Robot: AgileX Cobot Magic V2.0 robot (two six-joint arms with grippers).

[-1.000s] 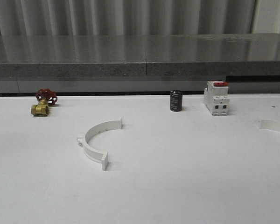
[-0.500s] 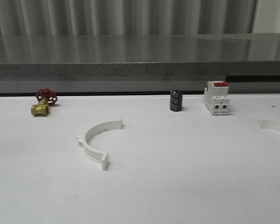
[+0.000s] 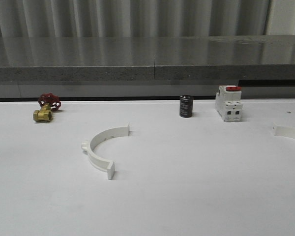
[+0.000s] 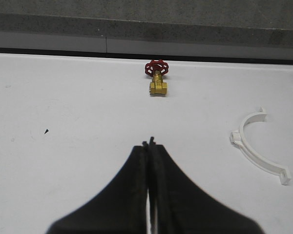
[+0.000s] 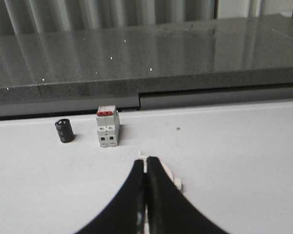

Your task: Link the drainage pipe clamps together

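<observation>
One white drainage pipe clamp [image 3: 99, 148] lies flat on the white table left of centre, its open side facing right. A second clamp [image 3: 289, 132] shows partly at the table's right edge. In the left wrist view my left gripper [image 4: 149, 142] is shut and empty above bare table, and the first clamp [image 4: 256, 147] lies well off to one side of it. My right gripper [image 5: 145, 160] is shut too, hovering in front of the second clamp [image 5: 175, 181], whose band is mostly hidden behind the black fingers [image 5: 158, 195].
Along the back of the table stand a brass valve with a red handle [image 3: 45, 108], a small black cylinder [image 3: 186, 106] and a white breaker with a red top [image 3: 228, 103]. Behind them runs a grey ledge [image 3: 147, 73].
</observation>
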